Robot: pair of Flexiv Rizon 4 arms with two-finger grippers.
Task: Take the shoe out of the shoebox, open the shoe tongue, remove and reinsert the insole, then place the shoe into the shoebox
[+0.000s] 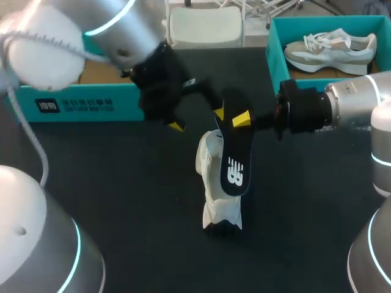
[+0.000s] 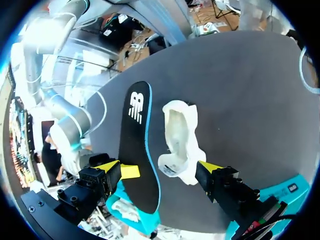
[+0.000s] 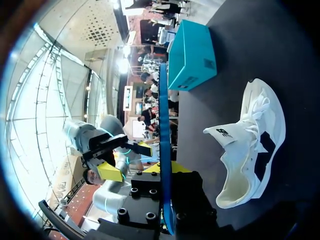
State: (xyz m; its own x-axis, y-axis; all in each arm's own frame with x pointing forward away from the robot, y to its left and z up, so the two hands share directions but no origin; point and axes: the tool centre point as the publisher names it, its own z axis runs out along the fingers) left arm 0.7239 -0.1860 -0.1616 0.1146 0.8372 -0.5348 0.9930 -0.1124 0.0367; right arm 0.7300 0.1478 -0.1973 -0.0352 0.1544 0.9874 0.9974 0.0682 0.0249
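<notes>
My right gripper [image 1: 239, 119] is shut on one end of the black insole [image 1: 235, 160], which hangs above the table with its blue edge showing [image 3: 164, 135]. Under and beside it, the white shoe [image 1: 217, 192] rests on the black table, its opening facing up [image 2: 180, 135]. My left gripper [image 1: 198, 120] is open beside the right one. The gripped end of the insole [image 2: 137, 145] lies beyond the left gripper's [image 2: 159, 172] spread fingers, close to one finger [image 2: 107, 167], and the shoe lies well below them. In the right wrist view the right gripper [image 3: 165, 169] clamps the insole edge-on.
The teal shoebox [image 1: 272, 58] stands at the back right with a second, grey-and-white shoe [image 1: 330, 50] inside. A teal lid or box [image 1: 73, 101] lies along the back left. Dark table surface extends in front of the shoe.
</notes>
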